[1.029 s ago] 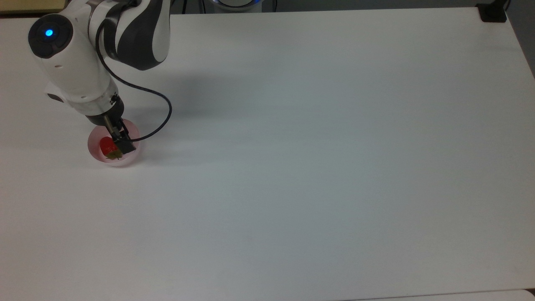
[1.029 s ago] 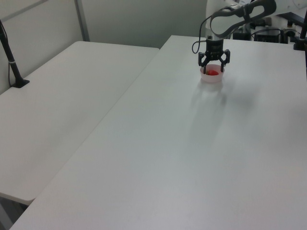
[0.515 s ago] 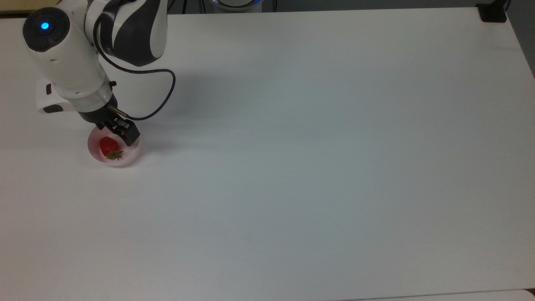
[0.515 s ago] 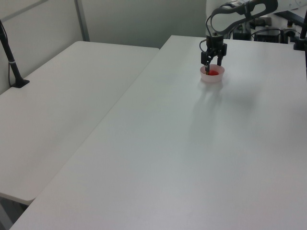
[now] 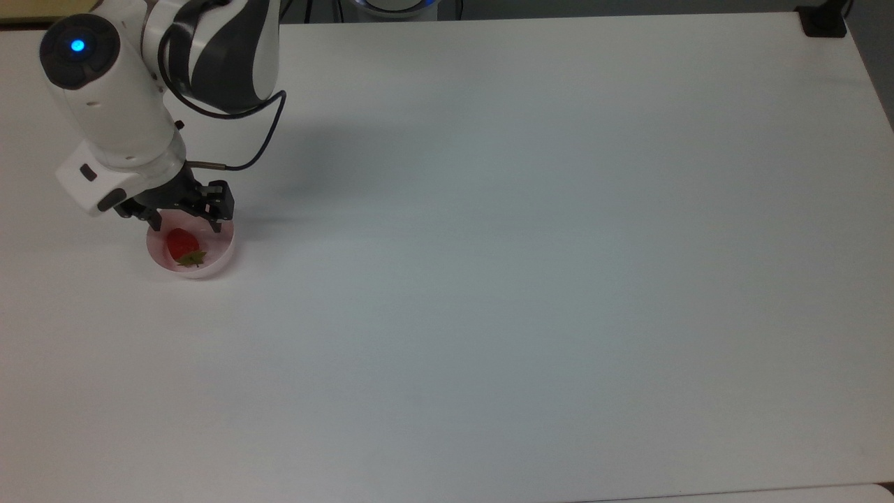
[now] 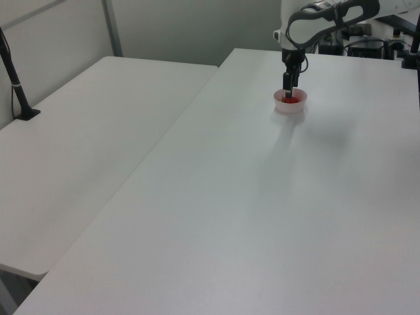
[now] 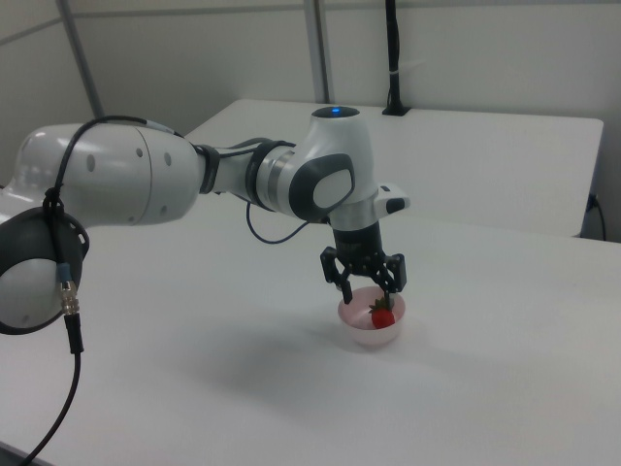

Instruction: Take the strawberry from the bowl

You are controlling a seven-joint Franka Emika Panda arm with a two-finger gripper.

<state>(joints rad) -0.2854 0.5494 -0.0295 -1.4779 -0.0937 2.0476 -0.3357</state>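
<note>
Two fingers of the gripper (image 7: 365, 284) stand spread and empty just above the bowl (image 7: 367, 332) rim, the strawberry (image 7: 383, 316) lying loose inside between and below the jaws, presumably positioned to straddle it before descent
</note>
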